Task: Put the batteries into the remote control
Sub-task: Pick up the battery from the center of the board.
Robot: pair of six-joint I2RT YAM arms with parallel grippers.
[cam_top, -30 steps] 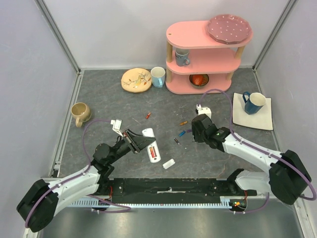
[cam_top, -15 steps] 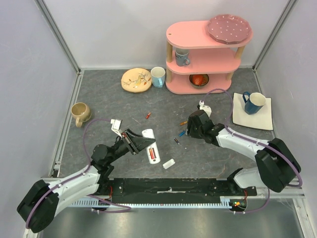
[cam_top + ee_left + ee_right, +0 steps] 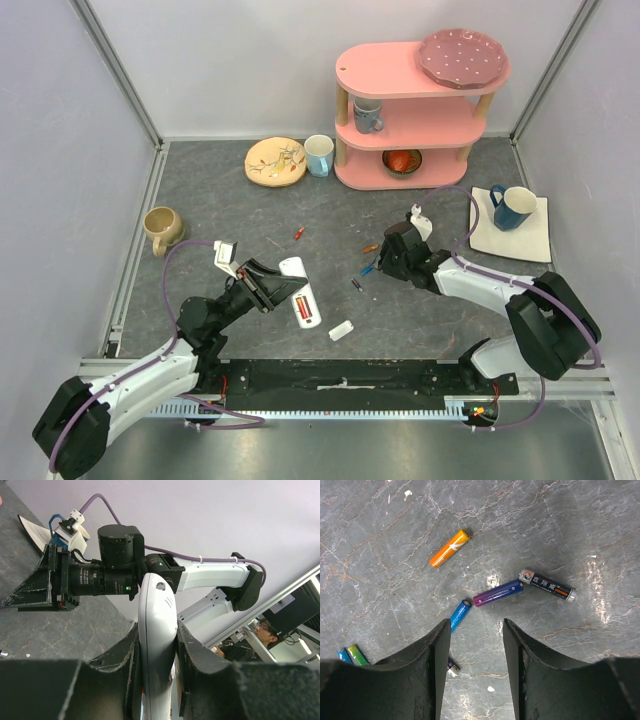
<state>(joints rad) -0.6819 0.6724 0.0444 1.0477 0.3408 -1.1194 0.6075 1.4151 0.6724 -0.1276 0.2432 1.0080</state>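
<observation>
My left gripper (image 3: 278,285) is shut on the white remote control (image 3: 300,296), holding it by its edges well above the table; a red battery (image 3: 303,309) lies in its open compartment. In the left wrist view the remote control (image 3: 156,605) is wedged between both fingers. My right gripper (image 3: 476,630) is open and empty, hovering over loose batteries: orange (image 3: 450,547), purple-blue (image 3: 498,593), dark (image 3: 547,585), blue (image 3: 460,614). Another dark one (image 3: 451,668) peeks from under the left finger. From above, the right gripper (image 3: 383,265) is beside the blue battery (image 3: 367,269).
The small white back cover (image 3: 341,329) lies right of the remote. A lone red battery (image 3: 298,234) sits further back. A pink shelf (image 3: 410,110), cream plate (image 3: 275,161), white mug (image 3: 319,154), tan mug (image 3: 162,228) and white tray (image 3: 535,240) with a blue mug ring the area.
My right gripper has moved left and slightly back over the loose batteries. My left gripper has shifted the remote a little to the left, still clamped.
</observation>
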